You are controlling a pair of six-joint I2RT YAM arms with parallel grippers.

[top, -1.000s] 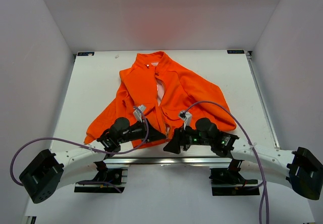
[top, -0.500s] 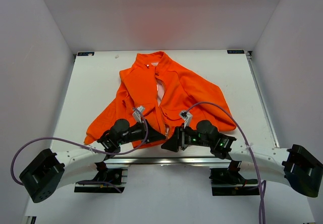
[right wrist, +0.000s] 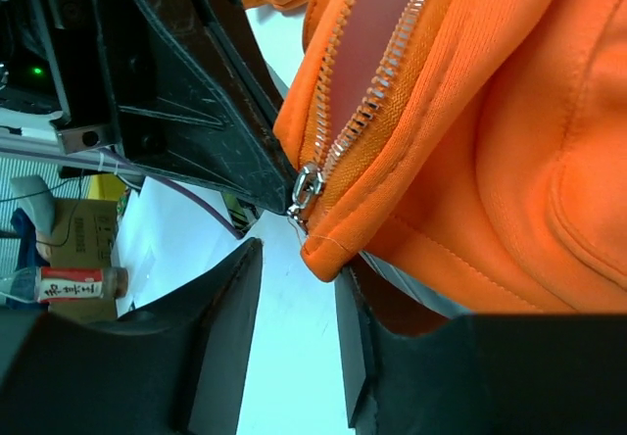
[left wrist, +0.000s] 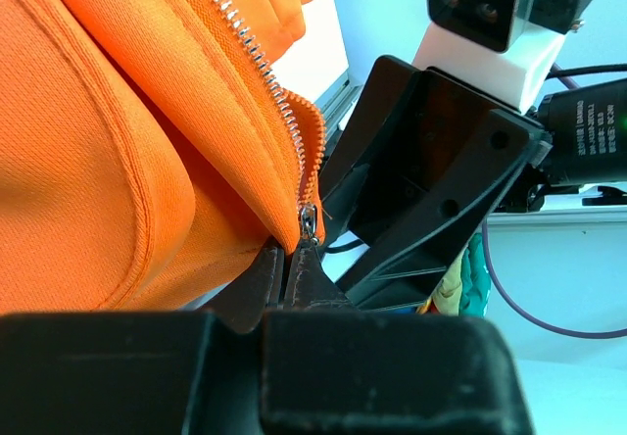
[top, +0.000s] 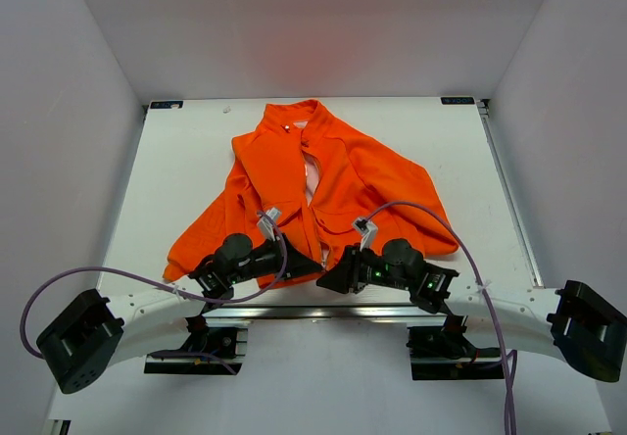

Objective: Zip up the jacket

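Note:
The orange jacket (top: 333, 175) lies spread on the white table, collar at the far end, its centre zipper open and showing pale pink lining. My left gripper (top: 312, 262) is at the near hem. In the left wrist view it (left wrist: 285, 262) is shut on the hem just under the zipper slider (left wrist: 308, 221). My right gripper (top: 329, 280) faces it from the right. In the right wrist view it (right wrist: 297, 280) is open, with the jacket's (right wrist: 509, 112) hem corner at the tip of its right finger (right wrist: 355, 308) and the slider (right wrist: 306, 188) just above the gap.
The two grippers' fingers are close together at the table's near edge (top: 313, 310). A purple cable (top: 441, 221) arches over the jacket's right sleeve. White walls enclose the table on three sides.
My right gripper has turned slightly, closing at the zipper's bottom end. The left gripper and the jacket have stayed put.

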